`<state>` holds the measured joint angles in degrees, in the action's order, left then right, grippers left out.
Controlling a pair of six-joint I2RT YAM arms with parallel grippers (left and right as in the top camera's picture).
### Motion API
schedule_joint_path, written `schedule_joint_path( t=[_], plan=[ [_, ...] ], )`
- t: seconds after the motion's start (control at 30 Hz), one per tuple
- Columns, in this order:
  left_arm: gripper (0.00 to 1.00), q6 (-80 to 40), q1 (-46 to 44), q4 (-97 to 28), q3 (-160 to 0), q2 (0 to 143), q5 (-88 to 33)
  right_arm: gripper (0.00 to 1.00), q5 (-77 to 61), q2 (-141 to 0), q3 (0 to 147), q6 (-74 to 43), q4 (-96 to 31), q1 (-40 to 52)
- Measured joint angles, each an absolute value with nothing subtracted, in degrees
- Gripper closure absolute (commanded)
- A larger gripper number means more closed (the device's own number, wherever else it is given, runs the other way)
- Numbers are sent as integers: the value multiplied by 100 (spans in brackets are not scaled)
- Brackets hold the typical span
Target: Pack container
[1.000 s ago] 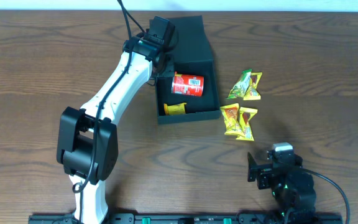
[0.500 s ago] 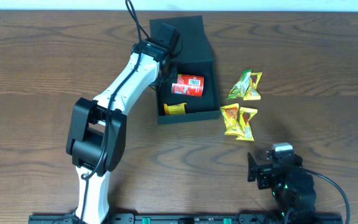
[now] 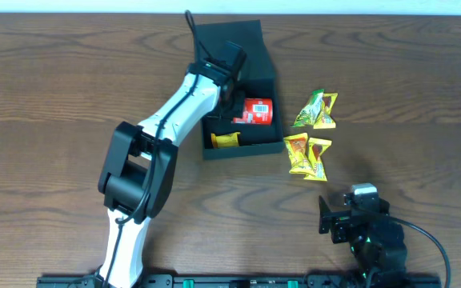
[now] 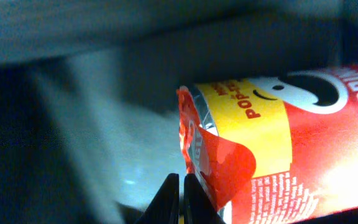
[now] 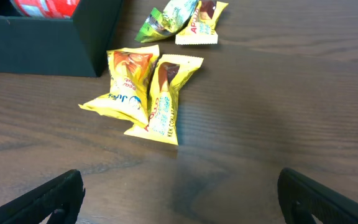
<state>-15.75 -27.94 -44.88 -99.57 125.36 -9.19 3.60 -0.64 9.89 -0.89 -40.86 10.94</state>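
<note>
The container (image 3: 246,149) sits at the far middle of the table (image 3: 70,72) with its lid flapped back. A red can (image 3: 257,111) lies on its side inside, and a small yellow packet (image 3: 226,140) lies by the near wall. The left gripper (image 4: 180,190) is down inside the container, fingers pressed together and holding nothing, their tips just beside the can's foil end. The right gripper (image 5: 179,183) hangs low near the front edge, spread wide and empty, facing two yellow packets (image 5: 143,93) on the table. Two more packets (image 3: 316,110) lie beyond them; all four are outside the container

The likely trouble is at the can. Shut fingers this close could nudge it, and a can on its side would probably roll against the wall or onto the yellow packet. The foil end looks lifted at one edge, so a fingertip could catch and tear it. Pulling the arm out carelessly may bump a wall and shift the container toward the packets. The yellow pair touch each other, so a wide grab may take both or squash one
</note>
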Motion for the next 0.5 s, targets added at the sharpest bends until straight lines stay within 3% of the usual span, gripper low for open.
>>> schedule_joint_path(
  t=[0.5],
  plan=[
    [94,-1492,-2974,-4755,-9957,12536,-829,1,360,-64,989,-89,-4084,1094]
  ],
)
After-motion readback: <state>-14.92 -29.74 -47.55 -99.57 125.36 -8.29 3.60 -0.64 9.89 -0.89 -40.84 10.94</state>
